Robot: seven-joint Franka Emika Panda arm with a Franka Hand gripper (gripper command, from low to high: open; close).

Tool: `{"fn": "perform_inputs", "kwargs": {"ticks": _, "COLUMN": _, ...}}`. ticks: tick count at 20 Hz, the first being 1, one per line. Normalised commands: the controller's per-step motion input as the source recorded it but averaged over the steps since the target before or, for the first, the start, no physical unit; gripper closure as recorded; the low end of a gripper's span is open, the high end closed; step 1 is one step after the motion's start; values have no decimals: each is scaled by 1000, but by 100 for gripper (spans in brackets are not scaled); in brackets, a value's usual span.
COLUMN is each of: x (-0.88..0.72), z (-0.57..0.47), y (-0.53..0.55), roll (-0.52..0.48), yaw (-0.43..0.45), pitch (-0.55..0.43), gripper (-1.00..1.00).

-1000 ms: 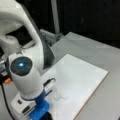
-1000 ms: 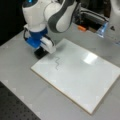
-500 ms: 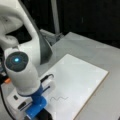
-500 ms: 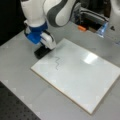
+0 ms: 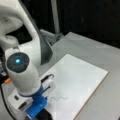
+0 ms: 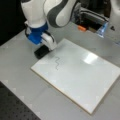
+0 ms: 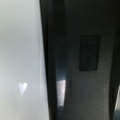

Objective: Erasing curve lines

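Beside the white board's [image 6: 82,75] corner nearest the arm, the gripper [image 6: 43,50] hangs low over a black block [image 6: 41,51] that sits on the grey table [image 6: 17,57] just off the board's edge. Whether the claw is spread, pressed together or pinching that block I cannot tell; its fingers are hidden behind the blue wrist mount in both front views, and the wrist view gives only a dark blur. The curve lines [image 6: 57,63] lie on the board a little inward from that same corner, 1 thin squiggle, intact in both front views [image 5: 59,98]. My judgement: if the block is gripped loosely or crookedly, it could tilt, skim the squiggle and leave part of it, or catch the board's edge and shove the board.
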Motion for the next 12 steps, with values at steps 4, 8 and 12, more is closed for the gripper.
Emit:
{"fn": "perform_inputs", "kwargs": {"ticks": 4, "x": -54, "z": -129, "y": 38, "roll": -20, "yaw": -46, "pitch": -65, "gripper": -100}}
{"fn": "perform_inputs", "kwargs": {"ticks": 8, "x": -61, "z": -110, "y": 44, "roll": -36, "yaw": -48, "pitch": -83, "gripper": -100}}
{"fn": "perform_inputs", "kwargs": {"ticks": 12, "x": -61, "z": -124, "y": 61, "roll": -43, "yaw": -60, "pitch": -97, "gripper": -100}}
